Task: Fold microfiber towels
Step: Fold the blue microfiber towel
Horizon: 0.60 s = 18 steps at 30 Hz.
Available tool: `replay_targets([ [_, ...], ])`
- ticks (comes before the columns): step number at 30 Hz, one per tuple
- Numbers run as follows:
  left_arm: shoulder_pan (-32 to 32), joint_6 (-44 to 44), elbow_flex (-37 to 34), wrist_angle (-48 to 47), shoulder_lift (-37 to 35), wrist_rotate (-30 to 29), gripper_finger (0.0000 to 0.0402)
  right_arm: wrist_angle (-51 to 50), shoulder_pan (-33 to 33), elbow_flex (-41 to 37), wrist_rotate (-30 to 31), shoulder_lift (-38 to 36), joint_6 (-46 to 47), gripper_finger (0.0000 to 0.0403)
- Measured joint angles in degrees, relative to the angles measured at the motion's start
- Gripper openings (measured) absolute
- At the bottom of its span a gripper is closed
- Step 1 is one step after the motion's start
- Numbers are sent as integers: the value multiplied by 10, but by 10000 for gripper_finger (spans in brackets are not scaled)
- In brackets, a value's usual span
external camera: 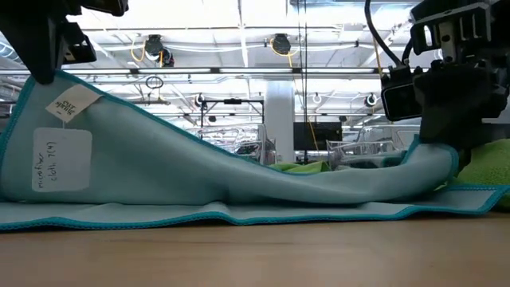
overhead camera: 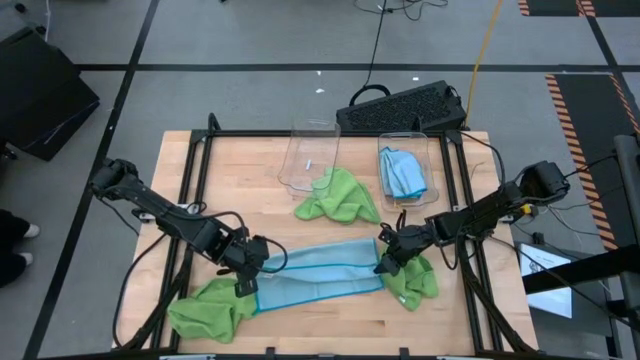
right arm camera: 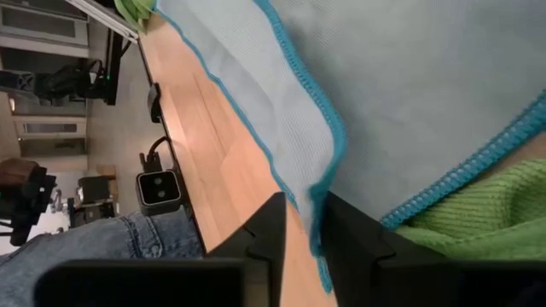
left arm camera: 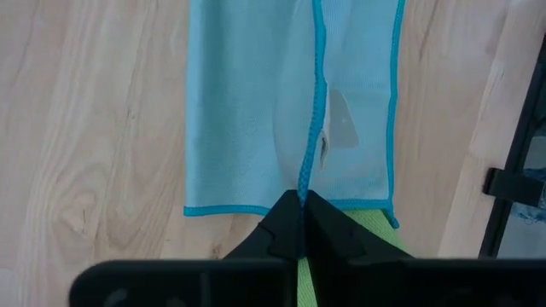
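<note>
A light blue towel (overhead camera: 320, 272) lies stretched across the bench (overhead camera: 270, 170). Your left gripper (overhead camera: 252, 262) is pinched tight on its edge; your right gripper (overhead camera: 385, 258) has fingers slightly parted around the opposite hem. It looks limp and light, so grip corners.

Three green towels (overhead camera: 338, 195); two blue towels (overhead camera: 320, 272); two clear bins (overhead camera: 308, 150).
</note>
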Motion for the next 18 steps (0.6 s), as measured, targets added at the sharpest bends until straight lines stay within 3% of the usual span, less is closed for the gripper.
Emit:
replay_targets([
  [4,0,-4,0,0,0,0,4,0,0,0,-5,-1,-3,95],
  [8,0,-7,0,3,0,0,18,-3,-5,0,-34,-14,-4,113],
  [18,0,-8,0,6,0,2,35,-3,-5,0,-48,-52,-4,123],
])
